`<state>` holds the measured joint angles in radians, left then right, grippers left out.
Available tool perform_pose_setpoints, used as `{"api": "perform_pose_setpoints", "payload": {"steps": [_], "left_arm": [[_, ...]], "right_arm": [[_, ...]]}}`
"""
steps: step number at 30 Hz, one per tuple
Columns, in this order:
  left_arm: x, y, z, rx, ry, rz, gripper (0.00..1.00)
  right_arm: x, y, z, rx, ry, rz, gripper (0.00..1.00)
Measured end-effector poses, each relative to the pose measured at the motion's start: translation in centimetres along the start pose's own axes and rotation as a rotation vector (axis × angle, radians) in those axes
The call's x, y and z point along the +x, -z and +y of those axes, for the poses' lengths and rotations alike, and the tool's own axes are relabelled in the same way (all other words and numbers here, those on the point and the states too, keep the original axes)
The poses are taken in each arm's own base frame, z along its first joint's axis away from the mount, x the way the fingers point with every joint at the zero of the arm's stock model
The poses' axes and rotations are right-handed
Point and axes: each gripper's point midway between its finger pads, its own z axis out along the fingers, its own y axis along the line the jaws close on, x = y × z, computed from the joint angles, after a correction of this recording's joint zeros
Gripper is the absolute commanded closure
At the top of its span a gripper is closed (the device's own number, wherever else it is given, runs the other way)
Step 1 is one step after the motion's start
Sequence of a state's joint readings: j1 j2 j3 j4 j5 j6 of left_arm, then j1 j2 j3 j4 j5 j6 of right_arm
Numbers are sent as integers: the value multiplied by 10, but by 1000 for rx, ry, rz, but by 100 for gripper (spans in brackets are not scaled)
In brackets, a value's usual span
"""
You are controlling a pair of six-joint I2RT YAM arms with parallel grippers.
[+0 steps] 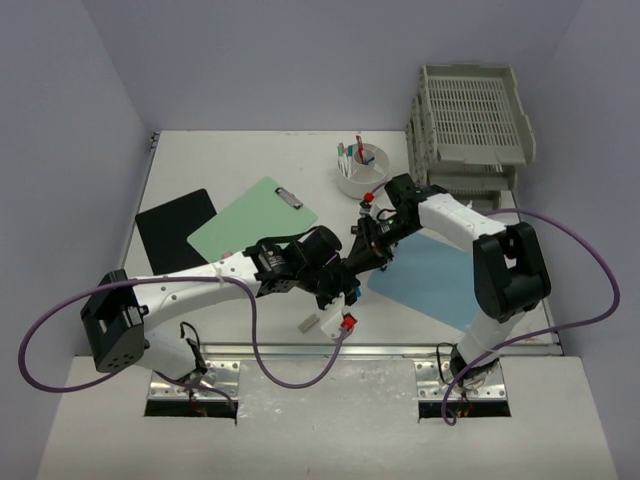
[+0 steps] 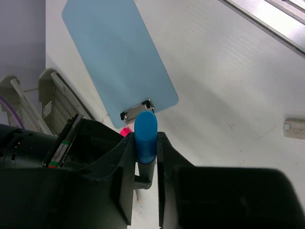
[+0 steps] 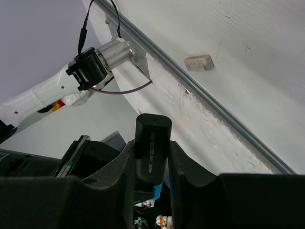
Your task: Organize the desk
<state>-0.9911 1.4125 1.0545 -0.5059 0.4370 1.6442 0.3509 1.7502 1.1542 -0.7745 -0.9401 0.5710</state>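
Top external shows the meeting just left of the blue clipboard: left claw pinching a blue cap, right claw clamped on a black marker barrel. Handing over looks the job — keep the left closed, let go with the right. The bench lies under that clipboard, long axis running left-right, its rail on the near side.

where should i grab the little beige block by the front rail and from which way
Grip the block across its two long sides, coming straight down. It lies flat and low on the desk, so a side approach would probably just push it.
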Motion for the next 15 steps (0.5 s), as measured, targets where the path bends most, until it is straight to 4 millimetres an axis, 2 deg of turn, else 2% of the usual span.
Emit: {"api": "perform_pose_setpoints", "payload": {"steps": [1, 2, 3, 5, 6, 7, 9, 10, 12, 15], "left_arm": [[-1, 0, 1, 0, 0, -1, 100], [-2, 0, 1, 0, 1, -2, 100], [-2, 0, 1, -1, 1, -3, 100], [-2, 0, 3, -7, 6, -3, 100], [-2, -1, 3, -9, 12, -3, 100], [-3, -1, 2, -8, 19, -3, 100], [-7, -2, 1, -5, 42, -9, 100], [-9, -2, 0, -4, 53, -14, 100], [-13, -1, 2, -19, 101, -23, 100], [-15, 0, 12, -70, 204, -44, 100]], "right_arm": [[1, 0, 0, -1, -3, 3, 85], [1, 0, 0, -1, -3, 6, 66], [2, 0, 0, -1, -2, 8, 56], [0, 3, 3, 0, 14, 6, 36], [-2, 6, 6, -1, 35, 0, 30], [-7, 9, 12, 0, 64, -13, 25], [-25, 23, 27, 4, 153, -72, 7], [-38, 33, 37, 4, 212, -119, 2], [-66, 62, 59, 9, 336, -237, 1], [-103, 118, 83, 37, 499, -458, 1]]}}
